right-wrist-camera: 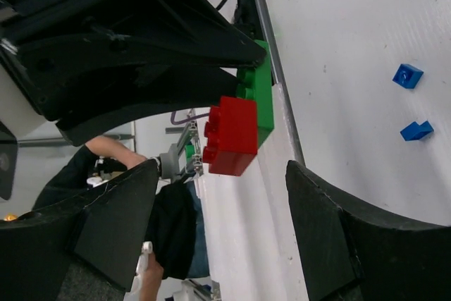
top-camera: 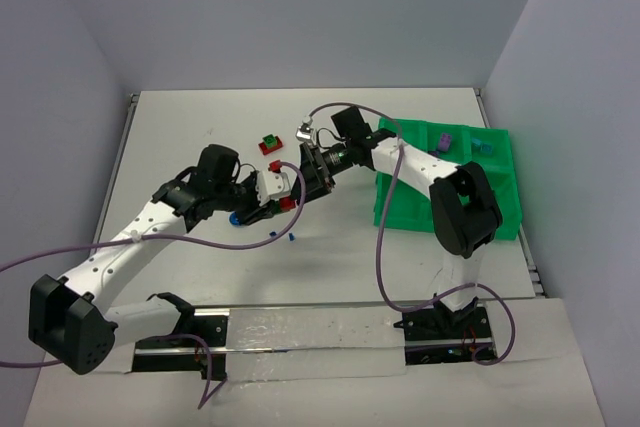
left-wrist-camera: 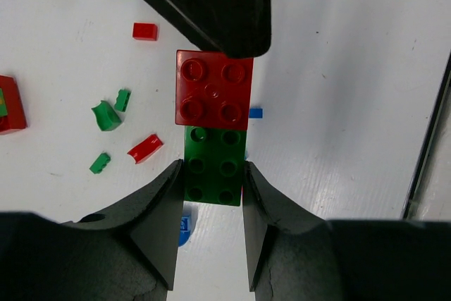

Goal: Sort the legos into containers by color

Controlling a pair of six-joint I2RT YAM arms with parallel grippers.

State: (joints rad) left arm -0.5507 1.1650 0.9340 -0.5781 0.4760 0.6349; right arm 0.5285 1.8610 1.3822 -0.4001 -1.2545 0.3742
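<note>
Between the fingers [left-wrist-camera: 165, 202] of your left gripper [left-wrist-camera: 211, 170] sat one green brick [left-wrist-camera: 215, 156], six studs showing. The jaws were partly closed and pinched it by its long sides. One red brick [left-wrist-camera: 213, 89], four studs, was stuck onto its far end. Any lettering on the studs was too small to read.

Your right gripper [right-wrist-camera: 222, 167] stood wide open astride the red brick, both fingers clear of it in its own wrist view. The left wrist view put one of those fingers over the brick's far edge, and you couldn't tell contact from there.

Below, on the table [top-camera: 200, 127], the left wrist view gave you three green bits [left-wrist-camera: 106, 115], two red bits [left-wrist-camera: 144, 31] and two blue bits [left-wrist-camera: 255, 113]. The right wrist view alone showed three blue pieces [right-wrist-camera: 408, 75] and a person [right-wrist-camera: 169, 237] off the table's edge.

Only the top view showed the green tray [top-camera: 400, 209], well apart to the right, with one purple piece [top-camera: 447, 139] and one blue piece [top-camera: 483, 144] in its far compartments.
</note>
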